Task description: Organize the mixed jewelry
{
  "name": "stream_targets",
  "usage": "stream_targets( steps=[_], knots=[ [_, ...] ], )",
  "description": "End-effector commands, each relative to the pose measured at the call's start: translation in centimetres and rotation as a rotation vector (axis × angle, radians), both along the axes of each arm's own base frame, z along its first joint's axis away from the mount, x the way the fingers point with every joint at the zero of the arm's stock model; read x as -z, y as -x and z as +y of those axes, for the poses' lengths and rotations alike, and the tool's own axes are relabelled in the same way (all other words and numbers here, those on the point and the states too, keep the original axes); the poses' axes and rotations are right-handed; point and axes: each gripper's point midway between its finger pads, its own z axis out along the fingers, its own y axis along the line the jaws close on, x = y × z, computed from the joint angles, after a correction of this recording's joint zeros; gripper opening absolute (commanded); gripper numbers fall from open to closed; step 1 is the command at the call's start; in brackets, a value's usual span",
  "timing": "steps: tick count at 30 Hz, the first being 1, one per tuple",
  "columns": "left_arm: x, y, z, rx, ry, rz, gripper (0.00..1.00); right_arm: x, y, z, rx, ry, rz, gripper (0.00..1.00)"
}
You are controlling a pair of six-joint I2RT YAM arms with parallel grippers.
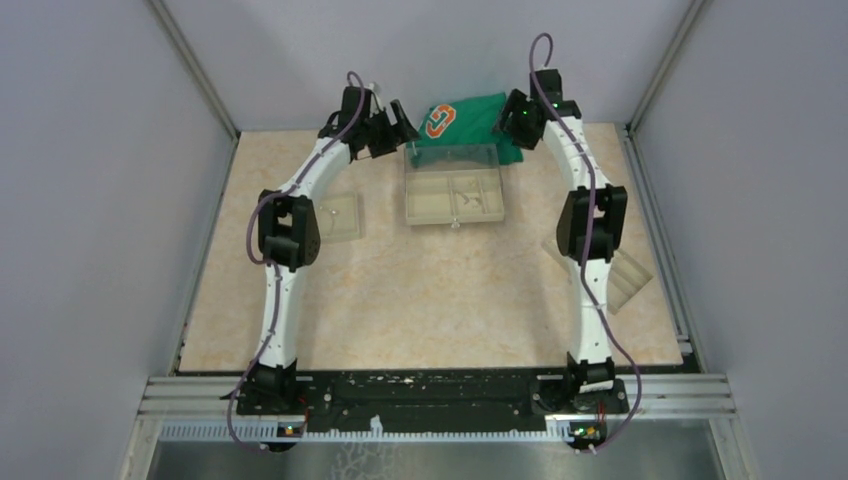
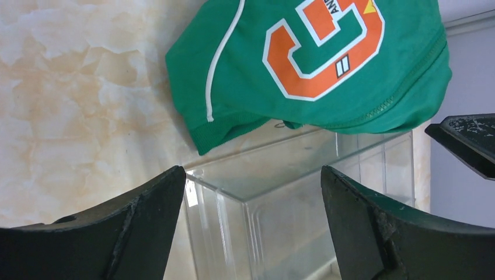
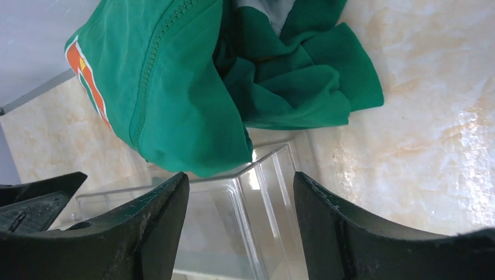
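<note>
The clear compartmented box (image 1: 455, 198) stands at the table's far middle with its lid (image 1: 452, 157) raised upright. Tiny silvery jewelry pieces (image 1: 462, 190) lie in its compartments, too small to tell apart. My left gripper (image 1: 398, 122) is open at the lid's upper left corner; in the left wrist view the gripper (image 2: 252, 170) has its jaws on either side of that clear corner (image 2: 245, 192), not closed on it. My right gripper (image 1: 513, 112) is open at the lid's upper right corner; in the right wrist view the gripper (image 3: 241, 175) straddles that corner (image 3: 257, 181).
A green cloth with an orange logo (image 1: 465, 122) lies bunched behind the box, touching the lid's top edge; it also shows in the left wrist view (image 2: 327, 64) and the right wrist view (image 3: 192, 87). A small shallow tray (image 1: 338, 218) sits left. Another tray (image 1: 620, 278) sits right, partly behind the right arm.
</note>
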Motion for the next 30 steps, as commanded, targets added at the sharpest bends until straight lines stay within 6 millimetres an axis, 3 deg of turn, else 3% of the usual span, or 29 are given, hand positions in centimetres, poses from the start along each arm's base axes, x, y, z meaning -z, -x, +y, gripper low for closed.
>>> stream_targets(
  steps=[1, 7, 13, 23, 27, 30],
  knots=[
    [-1.3, -1.6, -1.1, 0.023, 0.085, -0.053, 0.92, -1.4, -0.9, 1.7, -0.022, -0.044, -0.033, 0.65],
    [0.1, -2.0, -2.0, 0.056, 0.119, -0.049, 0.90, -0.4, -1.2, 3.8, -0.059, -0.084, -0.039, 0.65],
    [1.1, -0.7, -2.3, 0.094, 0.122, -0.007, 0.89, 0.2, -0.7, 4.7, -0.086, -0.098, -0.024, 0.65],
    [1.0, 3.4, -2.8, 0.176, 0.088, 0.034, 0.89, 0.5, 2.2, 5.5, -0.143, -0.099, 0.004, 0.65],
    [-0.1, 5.9, -2.8, 0.200, 0.063, 0.040, 0.89, 0.5, 4.2, 6.0, -0.171, -0.092, 0.016, 0.65],
    [0.3, 8.5, -2.3, 0.211, 0.039, 0.080, 0.89, 0.1, 6.0, 6.1, -0.195, -0.094, 0.023, 0.65]
  ],
)
